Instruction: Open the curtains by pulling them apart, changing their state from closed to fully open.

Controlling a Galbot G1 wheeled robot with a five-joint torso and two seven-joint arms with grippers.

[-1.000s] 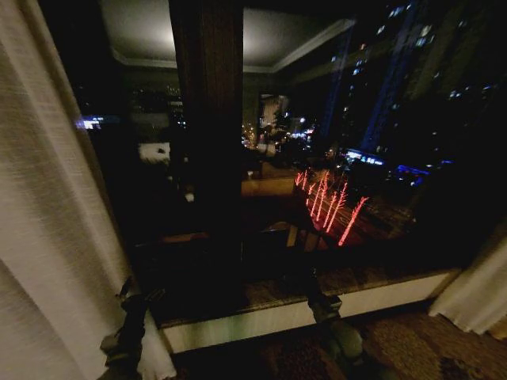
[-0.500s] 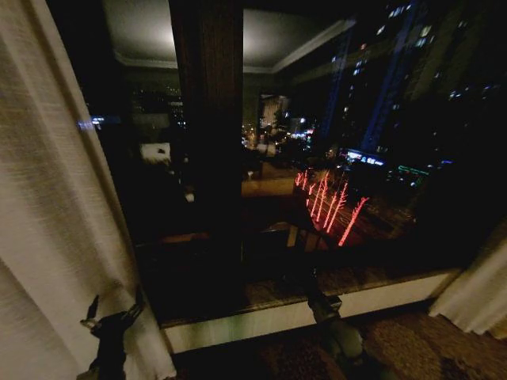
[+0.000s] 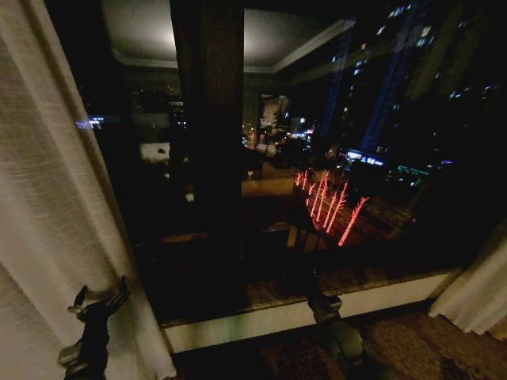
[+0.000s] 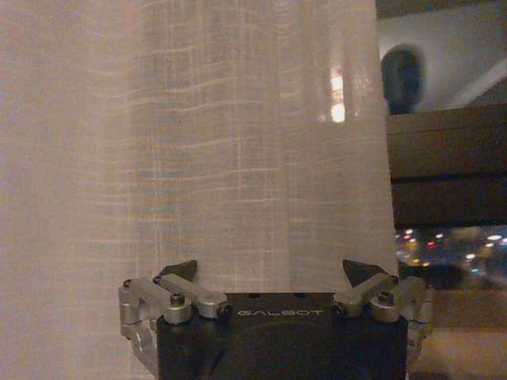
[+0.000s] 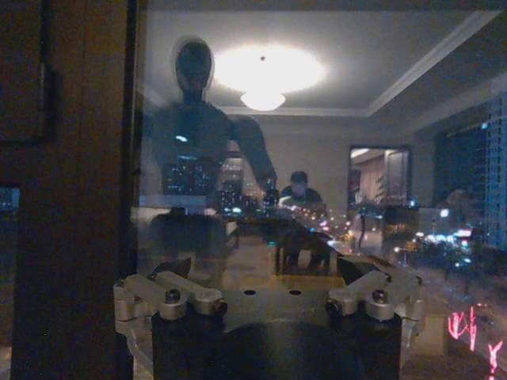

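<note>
Before the dark window pane (image 3: 356,158), left pincer (image 3: 99,299) apart beside the gathered curtains (image 3: 47,222); right pincer (image 5: 269,273) likewise apart.

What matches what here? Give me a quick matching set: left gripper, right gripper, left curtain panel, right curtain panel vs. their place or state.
Things:
1. left gripper
2. right gripper
3. left curtain panel
4. right curtain panel

Place or state:
A. bunched at the window's far right edge
B. open, facing the dark window glass
C. open, in front of sheer fabric
D. drawn to the window's left side

Pairs: 1-C, 2-B, 3-D, 4-A
</note>
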